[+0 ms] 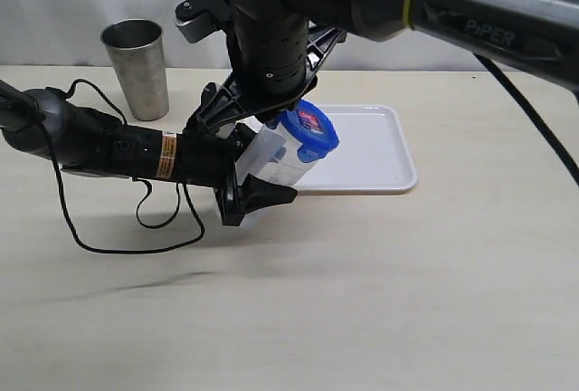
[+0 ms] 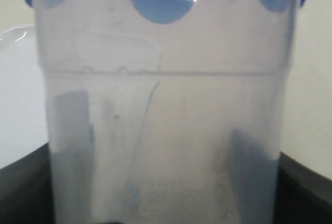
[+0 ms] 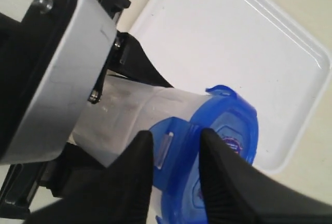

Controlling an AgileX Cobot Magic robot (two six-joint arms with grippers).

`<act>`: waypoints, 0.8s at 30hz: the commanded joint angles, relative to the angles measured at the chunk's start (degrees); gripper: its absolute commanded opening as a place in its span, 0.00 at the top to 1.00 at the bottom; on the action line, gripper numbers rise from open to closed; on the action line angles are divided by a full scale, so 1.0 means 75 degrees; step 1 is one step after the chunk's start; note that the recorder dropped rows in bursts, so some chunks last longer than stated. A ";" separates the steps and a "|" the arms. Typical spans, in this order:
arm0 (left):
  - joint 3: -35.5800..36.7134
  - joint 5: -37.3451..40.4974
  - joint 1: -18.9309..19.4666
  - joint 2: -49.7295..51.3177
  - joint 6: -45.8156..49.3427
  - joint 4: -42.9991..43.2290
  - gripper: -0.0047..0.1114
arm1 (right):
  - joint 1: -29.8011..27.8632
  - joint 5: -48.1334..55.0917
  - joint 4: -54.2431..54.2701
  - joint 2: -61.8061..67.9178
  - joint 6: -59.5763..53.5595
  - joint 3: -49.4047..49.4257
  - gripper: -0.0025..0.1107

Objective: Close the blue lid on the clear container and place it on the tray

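Note:
The clear container (image 1: 271,160) hangs tilted above the table beside the tray (image 1: 380,151), its top toward the tray. My left gripper (image 1: 249,178) is shut on its lower body, and its dark fingers (image 2: 72,151) show through the wall of the container (image 2: 166,120). The blue lid (image 1: 312,128) sits on the container's mouth, red-and-white label outward. My right gripper (image 1: 271,110) comes down from above. In the right wrist view this gripper (image 3: 175,146) is shut, its black fingers pinching one flap of the lid (image 3: 233,125).
A grey steel cup (image 1: 137,65) stands at the back left. A black cable (image 1: 136,228) loops on the table under the left arm. The white tray (image 3: 218,42) lies bare just beyond the lid.

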 commanded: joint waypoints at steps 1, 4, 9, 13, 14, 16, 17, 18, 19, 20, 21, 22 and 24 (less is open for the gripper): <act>0.0007 -0.0196 -0.0017 -0.0078 0.0353 0.0257 0.96 | 0.0002 0.0121 0.0532 -0.0136 -0.0603 0.0140 0.66; 0.0007 -0.0196 -0.0017 -0.0078 0.0353 0.0257 0.96 | -0.0016 0.0121 0.0450 -0.0501 -0.0641 0.0140 0.57; 0.0007 -0.0196 -0.0017 -0.0078 0.0353 0.0257 0.96 | -0.0016 0.0090 0.0335 -0.1196 -0.0741 0.0140 0.54; 0.0007 -0.0196 -0.0017 -0.0078 0.0353 0.0257 0.96 | -0.0016 0.0076 0.0335 -0.1882 -0.0832 0.0215 0.60; 0.0007 -0.0196 -0.0017 -0.0078 0.0353 0.0257 0.96 | -0.0016 -0.0006 0.0335 -0.2096 -0.0879 0.0320 0.64; 0.0007 -0.0196 -0.0017 -0.0078 0.0390 0.0257 0.96 | -0.0016 -0.0317 0.0335 -0.2554 -0.0897 0.0662 0.73; 0.0007 -0.0196 -0.0017 -0.0078 0.0415 0.0257 0.96 | 0.0001 -0.0594 0.0335 -0.2843 -0.0897 0.0931 0.77; 0.0007 -0.0196 -0.0017 -0.0078 0.0461 0.0239 0.96 | 0.0001 -0.0906 0.0335 -0.3098 -0.0917 0.1185 0.81; 0.0007 -0.0196 -0.0017 -0.0078 0.0541 0.0239 0.96 | 0.0001 -0.1242 0.0335 -0.3428 -0.0933 0.1539 0.85; 0.0007 -0.0196 -0.0017 -0.0078 0.0561 0.0239 0.96 | 0.0001 -0.1600 0.0335 -0.3777 -0.0933 0.1931 0.89; 0.0007 -0.0196 -0.0017 -0.0078 0.0561 0.0239 0.96 | 0.0001 -0.1974 0.0335 -0.4139 -0.0933 0.2344 0.93; 0.0007 -0.0196 -0.0017 -0.0078 0.0561 0.0239 0.96 | 0.0001 -0.2199 0.0335 -0.4434 -0.0933 0.2776 0.94; 0.0007 -0.0196 -0.0017 -0.0078 0.0561 0.0239 0.96 | 0.0001 -0.2942 0.0335 -0.5188 -0.0933 0.3644 0.94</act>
